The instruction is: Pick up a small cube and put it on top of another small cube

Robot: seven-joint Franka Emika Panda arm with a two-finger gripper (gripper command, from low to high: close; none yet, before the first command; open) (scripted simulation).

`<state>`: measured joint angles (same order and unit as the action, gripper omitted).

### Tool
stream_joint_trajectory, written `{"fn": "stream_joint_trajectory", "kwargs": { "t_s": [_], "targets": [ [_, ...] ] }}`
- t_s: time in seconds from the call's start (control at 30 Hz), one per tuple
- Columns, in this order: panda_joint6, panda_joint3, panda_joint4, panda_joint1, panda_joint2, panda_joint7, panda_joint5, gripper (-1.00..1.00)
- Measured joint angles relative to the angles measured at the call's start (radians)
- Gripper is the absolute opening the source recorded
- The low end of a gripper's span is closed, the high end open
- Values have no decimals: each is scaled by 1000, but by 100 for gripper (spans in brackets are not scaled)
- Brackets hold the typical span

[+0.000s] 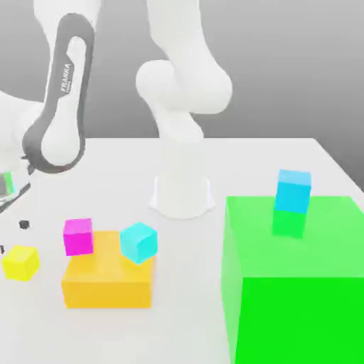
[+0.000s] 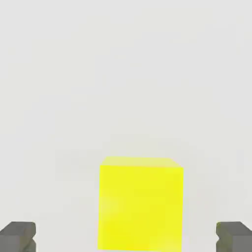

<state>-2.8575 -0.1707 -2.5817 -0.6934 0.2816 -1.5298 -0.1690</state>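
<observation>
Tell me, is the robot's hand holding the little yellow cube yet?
No, nothing is held. The gripper is open, with its fingers wide apart on either side of the small yellow cube, not touching it. The cube sits on the white table.

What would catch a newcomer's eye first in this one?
The big green block fills the exterior view's lower right, a cyan cube on top. At the left, a magenta cube and another cyan cube sit on an orange block; the small yellow cube lies between the open gripper's fingers.
</observation>
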Motion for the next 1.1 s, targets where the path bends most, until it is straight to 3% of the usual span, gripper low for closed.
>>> {"fn": "stream_joint_trajectory", "kwargs": {
  "t_s": [0.07,0.1,0.37,0.53,0.73,1.1],
  "targets": [
    [-57,39,14,-33,72,25,-33,0],
    [-73,49,18,-41,91,31,-41,-100],
    [-52,38,12,-33,63,19,-26,-100],
    [80,-20,-25,7,-108,-57,78,-100],
    [214,-2,-108,55,-330,-110,203,-100],
    [429,69,-261,125,-699,-60,230,-100]
  ]
}}
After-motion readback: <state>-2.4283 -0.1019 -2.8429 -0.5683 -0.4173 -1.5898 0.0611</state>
